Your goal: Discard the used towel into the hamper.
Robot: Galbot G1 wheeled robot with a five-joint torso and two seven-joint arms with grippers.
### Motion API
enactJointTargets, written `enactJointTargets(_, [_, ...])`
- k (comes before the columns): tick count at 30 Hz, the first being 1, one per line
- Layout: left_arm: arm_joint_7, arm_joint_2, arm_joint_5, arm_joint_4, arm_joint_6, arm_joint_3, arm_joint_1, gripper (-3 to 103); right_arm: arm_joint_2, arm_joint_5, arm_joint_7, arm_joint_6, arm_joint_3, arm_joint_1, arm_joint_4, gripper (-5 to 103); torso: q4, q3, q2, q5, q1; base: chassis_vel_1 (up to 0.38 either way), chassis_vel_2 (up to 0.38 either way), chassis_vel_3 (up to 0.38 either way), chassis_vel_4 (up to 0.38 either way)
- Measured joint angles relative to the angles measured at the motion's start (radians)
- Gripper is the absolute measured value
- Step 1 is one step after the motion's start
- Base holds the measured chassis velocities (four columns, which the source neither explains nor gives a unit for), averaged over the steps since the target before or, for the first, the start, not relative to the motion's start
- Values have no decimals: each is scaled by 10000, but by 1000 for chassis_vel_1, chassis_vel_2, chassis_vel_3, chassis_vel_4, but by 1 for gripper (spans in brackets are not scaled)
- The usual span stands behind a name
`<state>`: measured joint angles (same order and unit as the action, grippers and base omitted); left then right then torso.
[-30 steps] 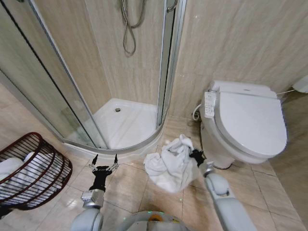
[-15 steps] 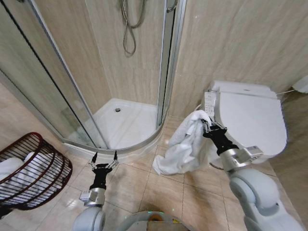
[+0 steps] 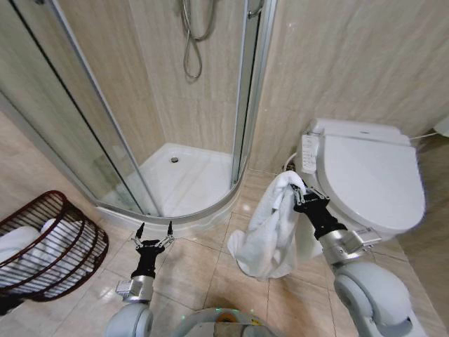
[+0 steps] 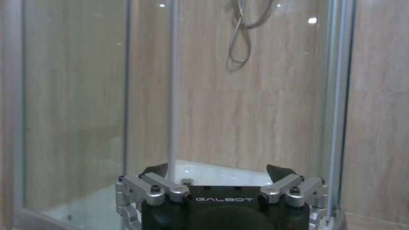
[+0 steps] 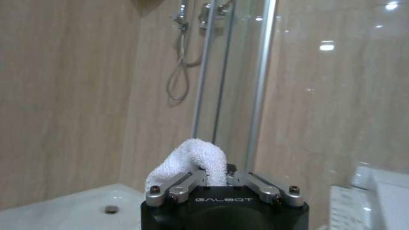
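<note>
A white towel (image 3: pixel 270 225) hangs in folds from my right gripper (image 3: pixel 300 194), which is shut on its top edge, beside the toilet and well above the floor. In the right wrist view a bunched fold of towel (image 5: pixel 191 158) sticks up between the closed fingers of the right gripper (image 5: pixel 217 179). The hamper (image 3: pixel 59 246), a dark reddish-brown wire basket, stands at the far left on the floor with white cloth inside. My left gripper (image 3: pixel 153 235) is open, low over the tiles in front of the shower; its spread fingers (image 4: pixel 154 169) face the glass.
A corner shower with curved glass doors (image 3: pixel 77 119) and a white tray (image 3: pixel 189 179) stands ahead. A white toilet (image 3: pixel 368 182) with its lid closed is at the right. Bare beige floor tiles (image 3: pixel 196 274) lie between the hamper and the towel.
My right arm has lifted the towel off the floor to hang beside the toilet. The view has shifted slightly. The left arm has stayed in place.
</note>
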<state>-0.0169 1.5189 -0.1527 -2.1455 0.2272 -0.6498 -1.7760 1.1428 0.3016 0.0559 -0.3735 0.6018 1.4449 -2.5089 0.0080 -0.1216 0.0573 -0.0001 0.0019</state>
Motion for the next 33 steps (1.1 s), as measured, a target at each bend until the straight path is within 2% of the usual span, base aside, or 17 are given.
enactJointTargets(17, [-123,65,209,-3,-11,-37,5,100,74,-98,-87,134,-122,-47,67,6,1,-1,0,3,1,124,121,59,70])
enactJointTargets(27, [-159,118,274,-3,-28,-16,35,100,145,-190,-97,192,-240,-17,77,6,0,1,-1,2,0,295,306,-50,-51])
enactJointTargets(32, [-175,128,281,6,-24,-23,53,100,290,-580,-235,344,-501,244,81,6,2,0,-2,-6,1,370,393,-130,-126])
enactJointTargets(33, [-176,128,288,4,-14,-23,63,100,320,-642,-267,419,-563,326,81,6,1,0,-1,7,1,361,355,-112,-130])
